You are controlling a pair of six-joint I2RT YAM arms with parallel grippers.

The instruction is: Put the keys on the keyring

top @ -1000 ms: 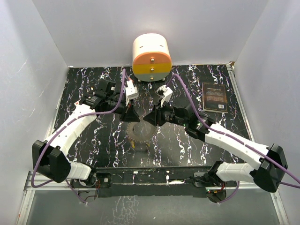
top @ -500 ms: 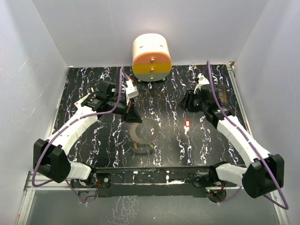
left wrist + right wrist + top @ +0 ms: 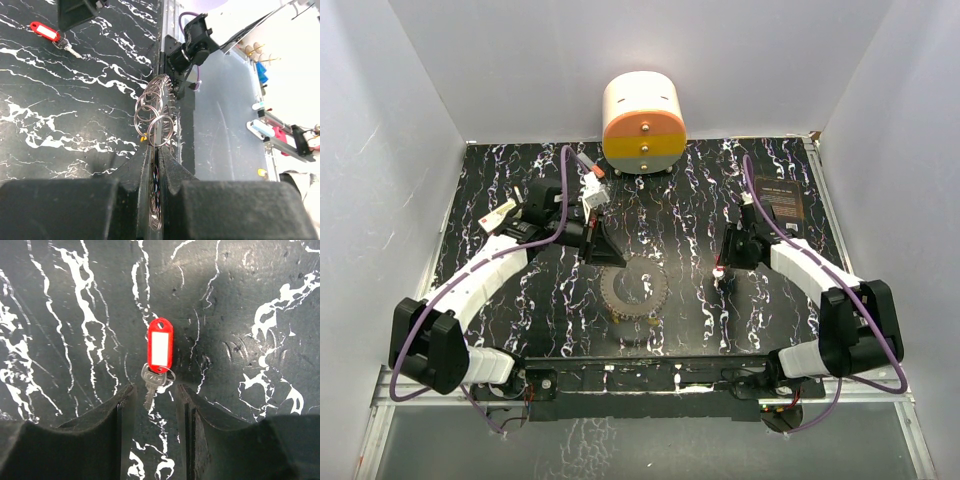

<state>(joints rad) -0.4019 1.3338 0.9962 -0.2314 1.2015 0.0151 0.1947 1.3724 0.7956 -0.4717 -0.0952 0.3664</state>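
Swung out from the centre, the right fingers [image 3: 125,412] hang half-open over the red-tagged key [image 3: 160,347] (flat on the table [image 3: 250,290]); the left fingers [image 3: 169,172] pinch the keyring [image 3: 155,116].

**No legible writing in view**

The dark rectangular card [image 3: 786,207] lying at the far right of the black, white-veined tabletop [image 3: 680,300] carries a block of pale printed lines, but they are too small to make out. The red plastic key tag [image 3: 160,346] has a white paper insert in its window, and that insert is blank. No brand, number or sign can be read elsewhere.
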